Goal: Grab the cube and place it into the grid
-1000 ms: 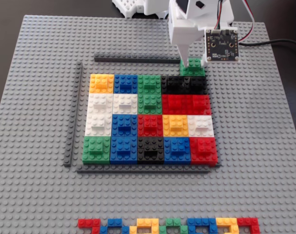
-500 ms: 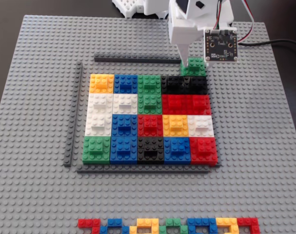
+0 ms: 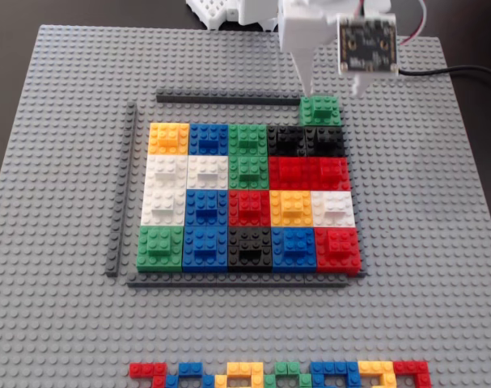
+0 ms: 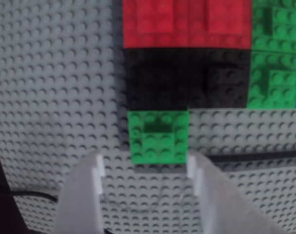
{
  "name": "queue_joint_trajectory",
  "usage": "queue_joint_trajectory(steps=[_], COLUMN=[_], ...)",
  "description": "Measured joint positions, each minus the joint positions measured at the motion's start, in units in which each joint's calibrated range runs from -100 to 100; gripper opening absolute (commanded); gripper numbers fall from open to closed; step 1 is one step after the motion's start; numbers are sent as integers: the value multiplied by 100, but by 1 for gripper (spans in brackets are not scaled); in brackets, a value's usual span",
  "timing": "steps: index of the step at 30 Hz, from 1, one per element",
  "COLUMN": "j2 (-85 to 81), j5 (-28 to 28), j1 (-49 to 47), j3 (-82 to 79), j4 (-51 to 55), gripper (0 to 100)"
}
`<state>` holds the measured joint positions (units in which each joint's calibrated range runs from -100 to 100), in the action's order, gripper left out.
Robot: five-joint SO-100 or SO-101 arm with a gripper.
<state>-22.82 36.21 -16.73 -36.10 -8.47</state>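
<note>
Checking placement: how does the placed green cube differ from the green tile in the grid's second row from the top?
The cube sits inside the grid, in its far right corner, just beyond a black tile and at the end of a dark strip; the green tile is locked between blue and black neighbours. The cube lies by the open gripper; the tile is far from it. Both are green, studded, with a smaller brick on top.

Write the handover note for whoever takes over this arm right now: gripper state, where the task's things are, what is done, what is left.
Gripper: open, empty, just above and behind the cube.
Cube: on the grey baseplate, inside the grid, in its far right corner, against the far edge of the black tile, at the end of the far dark strip.
Done: cube placed in the grid; cube not held.
Left: withdraw the arm. Empty cells are visible in the fixed view, left of the cube.
</note>
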Motion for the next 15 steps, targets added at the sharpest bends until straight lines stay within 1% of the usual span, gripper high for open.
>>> queue_joint_trajectory(steps=[6,9,12,15], j2=[-577,-984,-1510,-2053], j5=[103,190,288,386], j1=[95,168,255,372], j3=[344,432,441,441], j4=[220,332,410,484], gripper=[21,16,5,2])
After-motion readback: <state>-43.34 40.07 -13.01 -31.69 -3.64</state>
